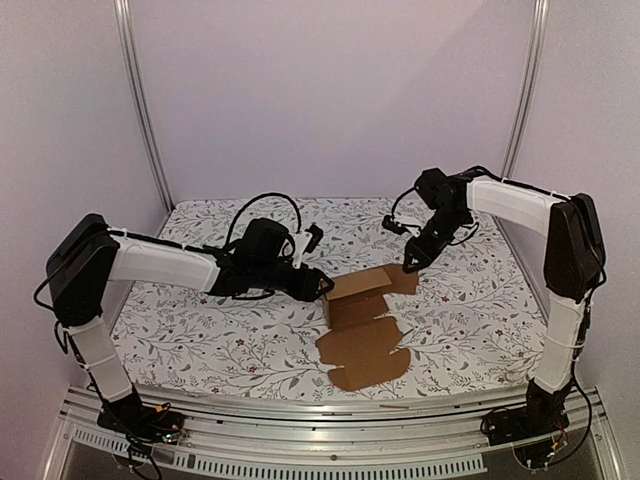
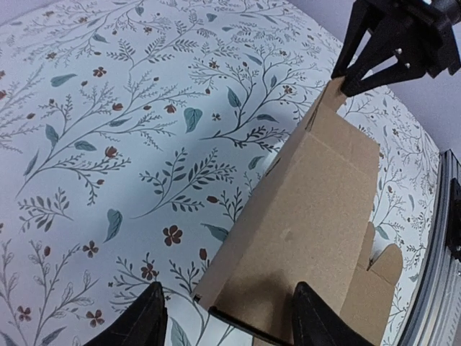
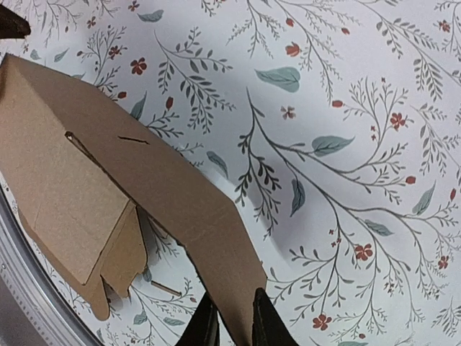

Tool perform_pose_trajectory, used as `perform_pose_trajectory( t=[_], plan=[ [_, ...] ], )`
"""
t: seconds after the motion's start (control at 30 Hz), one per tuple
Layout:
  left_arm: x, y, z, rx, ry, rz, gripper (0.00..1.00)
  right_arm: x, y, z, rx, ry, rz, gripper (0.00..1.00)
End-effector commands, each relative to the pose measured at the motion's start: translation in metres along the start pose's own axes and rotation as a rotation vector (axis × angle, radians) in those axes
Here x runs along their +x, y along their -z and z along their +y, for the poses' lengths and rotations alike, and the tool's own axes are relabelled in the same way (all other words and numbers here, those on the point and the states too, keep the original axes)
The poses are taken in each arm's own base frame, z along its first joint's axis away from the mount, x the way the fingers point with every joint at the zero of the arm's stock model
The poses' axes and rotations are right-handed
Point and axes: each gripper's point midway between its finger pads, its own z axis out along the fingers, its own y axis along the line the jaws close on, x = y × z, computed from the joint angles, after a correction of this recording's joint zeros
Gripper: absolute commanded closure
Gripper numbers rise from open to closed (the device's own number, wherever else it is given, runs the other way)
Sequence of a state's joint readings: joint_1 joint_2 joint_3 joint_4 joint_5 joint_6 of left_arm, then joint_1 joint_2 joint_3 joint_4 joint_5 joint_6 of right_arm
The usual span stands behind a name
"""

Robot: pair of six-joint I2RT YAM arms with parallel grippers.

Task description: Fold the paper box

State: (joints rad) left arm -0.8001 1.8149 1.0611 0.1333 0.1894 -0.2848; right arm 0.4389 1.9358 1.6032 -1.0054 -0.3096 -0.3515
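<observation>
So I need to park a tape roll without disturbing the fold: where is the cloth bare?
Bare cloth lies near-left, between the left arm and the front rail, and near-right, between the paper box and the right arm's base. Crowded: the middle, where the left gripper and right gripper meet the box.
</observation>
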Motion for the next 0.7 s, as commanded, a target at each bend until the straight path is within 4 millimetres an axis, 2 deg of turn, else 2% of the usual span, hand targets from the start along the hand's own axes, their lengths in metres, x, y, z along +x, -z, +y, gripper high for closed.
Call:
perform_pose_trajectory(
  t=[0.0, 0.1, 0.17, 0.27, 0.33, 0.43, 0.57, 0.67],
  plan=[
    [0.006, 0.024, 0.008, -0.066, 0.035, -0.029, 0.41, -0.036, -0.019, 0.013, 0.022, 0.127, -0.012, 0.81],
    [-0.005, 0.043, 0.017, -0.146, -0.003, -0.057, 0.38, -0.047, -0.022, 0.008, 0.036, 0.112, -0.012, 0.67],
    [-0.016, 0.05, 0.02, -0.174, -0.023, -0.073, 0.36, -0.049, -0.015, 0.001, 0.081, 0.116, -0.013, 0.59],
    [-0.028, 0.046, 0.021, -0.184, -0.05, -0.062, 0.34, -0.053, 0.012, -0.005, 0.153, 0.131, -0.048, 0.52],
    [-0.029, 0.037, 0.024, -0.188, -0.056, -0.02, 0.34, -0.056, 0.031, 0.001, 0.166, 0.139, -0.087, 0.5],
    [-0.028, 0.019, 0.018, -0.106, -0.043, 0.035, 0.35, -0.058, 0.049, 0.019, 0.139, 0.137, -0.134, 0.49],
    [-0.016, -0.003, -0.002, 0.045, -0.004, 0.105, 0.36, -0.052, 0.042, 0.06, -0.022, 0.136, -0.158, 0.57],
    [-0.005, -0.011, -0.004, 0.073, 0.036, 0.128, 0.38, -0.05, 0.025, 0.074, -0.121, 0.087, -0.163, 0.63]
  ],
)
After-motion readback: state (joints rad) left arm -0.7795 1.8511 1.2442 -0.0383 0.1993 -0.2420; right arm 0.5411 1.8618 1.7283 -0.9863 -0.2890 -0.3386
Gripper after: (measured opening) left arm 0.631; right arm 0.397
